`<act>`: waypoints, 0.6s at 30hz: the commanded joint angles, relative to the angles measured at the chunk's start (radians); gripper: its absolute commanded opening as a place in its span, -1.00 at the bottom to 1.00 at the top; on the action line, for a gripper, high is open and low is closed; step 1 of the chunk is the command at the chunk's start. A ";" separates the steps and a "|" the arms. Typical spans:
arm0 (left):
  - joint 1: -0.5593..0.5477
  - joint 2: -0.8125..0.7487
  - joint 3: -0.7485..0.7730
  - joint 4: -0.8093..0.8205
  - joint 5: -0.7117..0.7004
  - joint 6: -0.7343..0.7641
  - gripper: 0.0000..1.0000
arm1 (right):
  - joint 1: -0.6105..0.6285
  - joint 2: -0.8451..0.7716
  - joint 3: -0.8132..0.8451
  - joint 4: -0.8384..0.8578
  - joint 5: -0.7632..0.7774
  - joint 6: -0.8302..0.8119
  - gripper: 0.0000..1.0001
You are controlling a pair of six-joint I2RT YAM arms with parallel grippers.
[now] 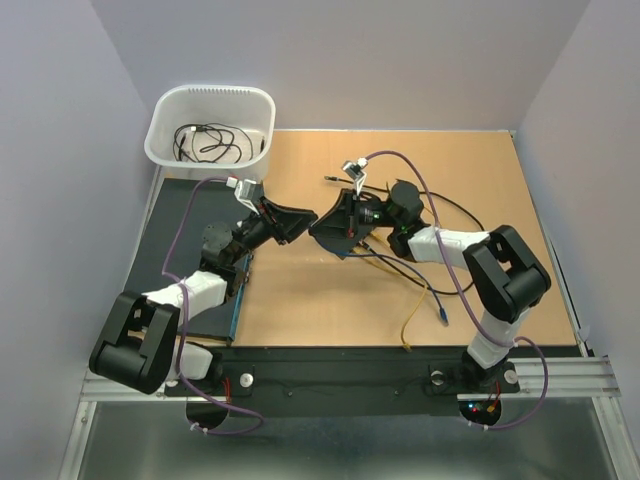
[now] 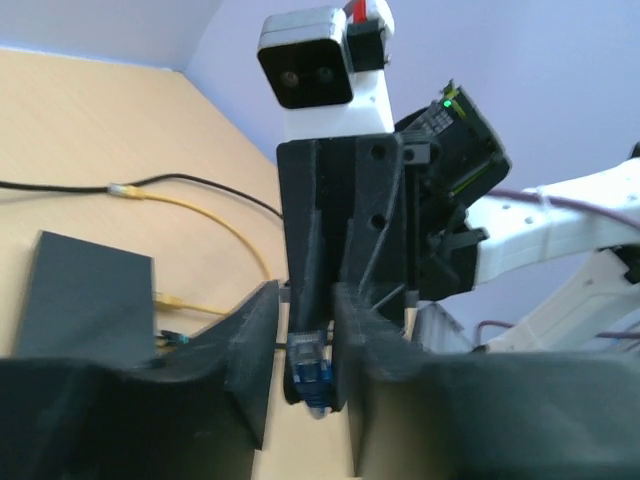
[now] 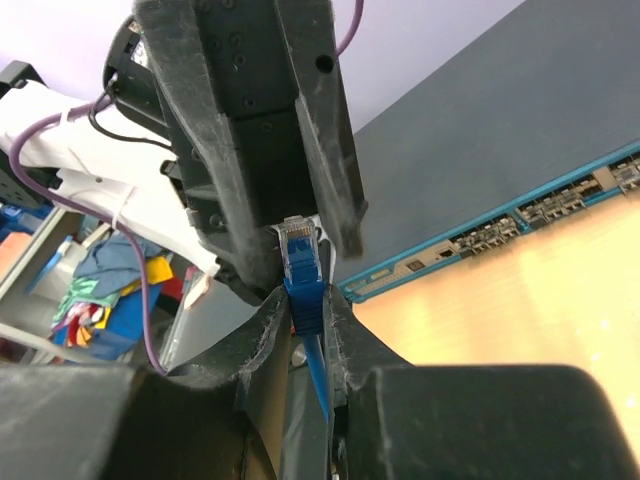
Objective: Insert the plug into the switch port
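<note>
Your right gripper [image 3: 305, 300] is pinching the plug [image 3: 300, 252] by its blue boot, with both fingers pressing against its sides. The clear tip is sticking out past the fingertips, and the blue cable [image 3: 318, 385] is trailing back between them. Your left gripper [image 2: 307, 300] is meeting it nose to nose over the middle of the table [image 1: 480, 180], with its fingers sitting narrowly on either side of the plug's tip. I cannot tell whether they are gripping the tip or only flanking it. The plug is sitting between the two grippers, not in any socket.

A small flat dark box is lying on the table to the left of the grippers in your left wrist view, apart from the plug. A yellow cable [image 2: 205, 218] is ending at the edge that faces the grippers, and the ports there are too small to tell apart.

The switch, a larger grey unit [image 3: 480, 150] with a teal front full of sockets, is lying beyond. A white bin [image 1: 210, 120] holding black cords is standing at the far left corner.
</note>
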 commanded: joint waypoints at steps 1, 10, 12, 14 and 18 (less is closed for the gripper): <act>0.006 -0.083 0.008 0.101 -0.009 0.080 0.08 | -0.011 -0.054 -0.043 0.033 0.037 -0.050 -0.99; 0.068 -0.379 0.092 -0.739 -0.533 0.330 0.75 | 0.137 -0.081 0.056 -0.689 0.440 -0.594 -0.99; 0.077 -0.440 0.094 -0.902 -0.742 0.313 0.84 | 0.244 -0.037 0.140 -0.827 0.590 -0.705 -0.99; 0.085 -0.485 0.088 -0.997 -0.838 0.287 0.84 | 0.292 -0.002 0.178 -0.864 0.650 -0.735 -0.99; 0.098 -0.522 0.074 -1.110 -0.945 0.258 0.84 | 0.390 0.116 0.317 -0.995 0.781 -0.829 -0.99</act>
